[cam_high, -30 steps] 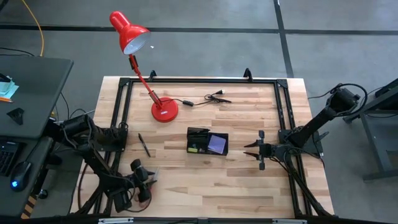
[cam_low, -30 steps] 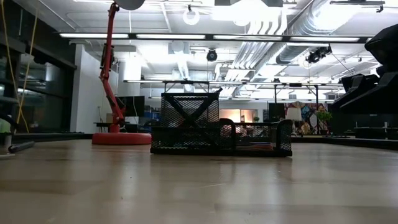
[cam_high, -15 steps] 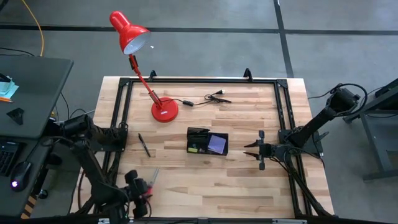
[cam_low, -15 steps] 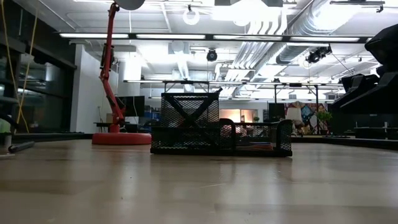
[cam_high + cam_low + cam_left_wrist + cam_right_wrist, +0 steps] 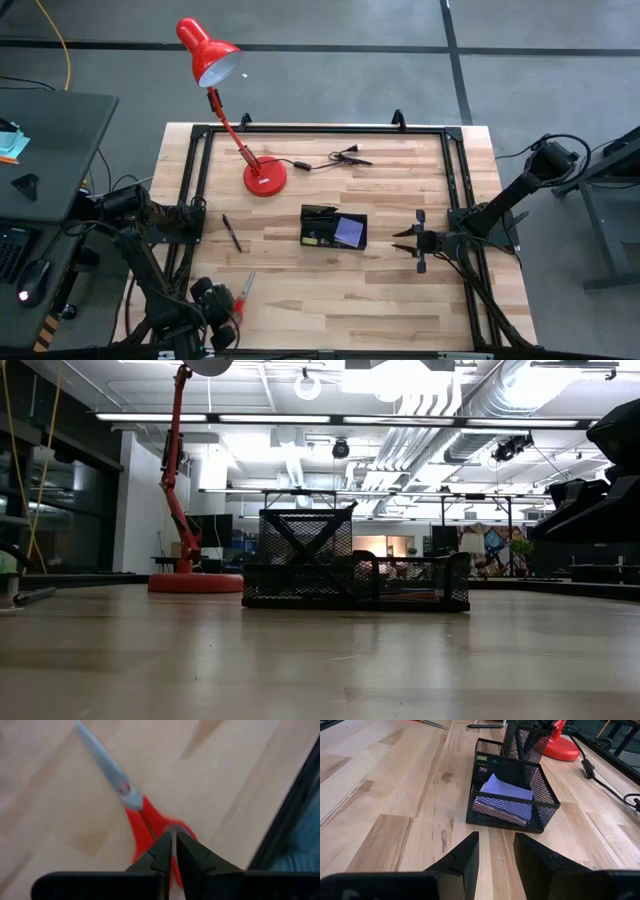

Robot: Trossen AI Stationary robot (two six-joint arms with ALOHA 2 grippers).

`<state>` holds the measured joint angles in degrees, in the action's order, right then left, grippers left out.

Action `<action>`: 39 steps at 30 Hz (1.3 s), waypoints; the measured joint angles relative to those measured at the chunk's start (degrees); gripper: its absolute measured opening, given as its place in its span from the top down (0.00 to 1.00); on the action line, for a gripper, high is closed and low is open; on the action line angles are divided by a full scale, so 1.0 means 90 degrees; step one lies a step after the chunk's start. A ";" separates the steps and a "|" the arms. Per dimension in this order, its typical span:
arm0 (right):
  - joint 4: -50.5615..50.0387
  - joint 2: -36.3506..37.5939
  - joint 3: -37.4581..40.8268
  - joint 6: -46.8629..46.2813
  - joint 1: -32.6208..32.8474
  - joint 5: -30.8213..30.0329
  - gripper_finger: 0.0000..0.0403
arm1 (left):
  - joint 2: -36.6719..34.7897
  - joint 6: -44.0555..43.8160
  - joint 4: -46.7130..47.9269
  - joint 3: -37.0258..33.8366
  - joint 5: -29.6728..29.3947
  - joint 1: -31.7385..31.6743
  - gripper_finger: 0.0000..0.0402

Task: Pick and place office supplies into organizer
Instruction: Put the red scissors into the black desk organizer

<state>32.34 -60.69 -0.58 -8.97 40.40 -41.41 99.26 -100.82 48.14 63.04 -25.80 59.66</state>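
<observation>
So the left gripper (image 5: 174, 851) just moved over to the table's near-left corner and snapped from wide open to pinched tight above one loop of the red-handled steel scissors (image 5: 135, 810), which lie flat on the pale wooden table (image 5: 330, 290), well away from the black mesh desk organizer (image 5: 334, 229). Looks like the grab isn't on yet, lift comes later I guess. The right gripper (image 5: 493, 851) hasn't budged, parked just beside the organizer, fingers a bit apart, holding nothing.
</observation>
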 joint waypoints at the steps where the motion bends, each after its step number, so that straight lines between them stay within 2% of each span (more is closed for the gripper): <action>1: 0.0000 0.0002 0.0000 0.0000 0.0000 0.0000 0.72 | 0.0000 0.0010 -0.0151 -0.0029 0.0181 0.0000 0.96; 4: 0.0000 0.0000 0.0000 0.0000 -0.0001 0.0002 0.72 | 0.0000 0.0034 -0.0443 -0.0094 0.0570 0.0000 0.99; 11: 0.0000 0.0002 0.0000 0.0000 0.0000 0.0002 0.72 | 0.0031 -0.0011 -0.0604 -0.0101 0.0636 0.0000 0.99; 19: 0.0000 0.0002 0.0000 0.0000 0.0000 0.0001 0.72 | 0.0477 -0.0212 -0.1061 -0.0101 0.1117 -0.0002 1.00; 24: 0.0000 0.0002 0.0000 0.0000 -0.0002 0.0000 0.72 | 0.0638 -0.0305 -0.1250 -0.0101 0.1102 -0.0002 1.00; 32: 0.0000 0.0002 0.0000 0.0000 -0.0002 0.0000 0.72 | 0.0973 -0.0282 -0.1398 -0.0089 0.0408 -0.0001 1.00; 39: -0.0030 0.0000 0.0000 0.0000 0.0000 0.0000 0.72 | 0.1008 -0.0081 -0.1214 -0.0104 -0.0716 -0.0293 1.00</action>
<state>32.07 -60.69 -0.58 -8.97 40.40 -41.41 108.34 -101.55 37.21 62.11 -32.25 57.02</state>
